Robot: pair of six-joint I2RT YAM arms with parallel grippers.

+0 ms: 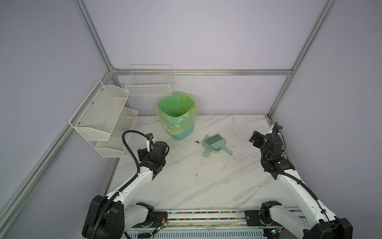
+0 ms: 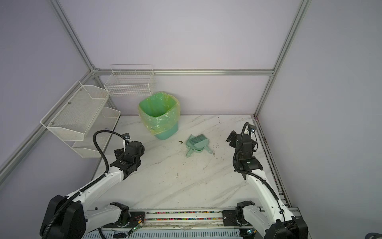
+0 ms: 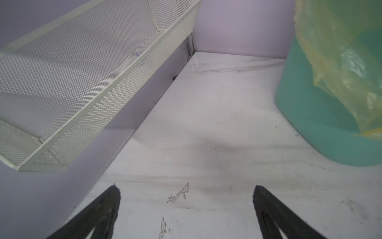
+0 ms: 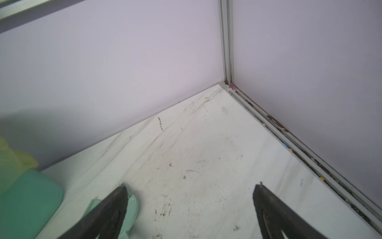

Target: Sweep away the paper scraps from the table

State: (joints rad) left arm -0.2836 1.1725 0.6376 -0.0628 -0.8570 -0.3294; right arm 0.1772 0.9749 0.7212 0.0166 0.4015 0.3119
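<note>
Small coloured bits that may be the paper scraps (image 1: 206, 212) sit packed in the rail groove (image 1: 186, 215) along the near edge of the table (image 1: 186, 182), though they are too small to tell for sure. On the marble top a mint dustpan (image 1: 217, 145) carrying its brush (image 1: 214, 139) lies near the lined bin (image 1: 177, 115), with a dark speck (image 1: 196, 142) between them. The left gripper (image 3: 186, 186) beside the bin and the right gripper (image 4: 191, 185) near the dustpan both hang spread wide, gripping nothing.

Noted bin (image 3: 330, 128) cut off at frame edge in left wrist view. Found dustpan (image 4: 133, 209) mostly hidden behind right gripper (image 4: 190, 185) in right wrist view. Could not identify dark speck (image 1: 196, 142) in a top view: too small.
</note>
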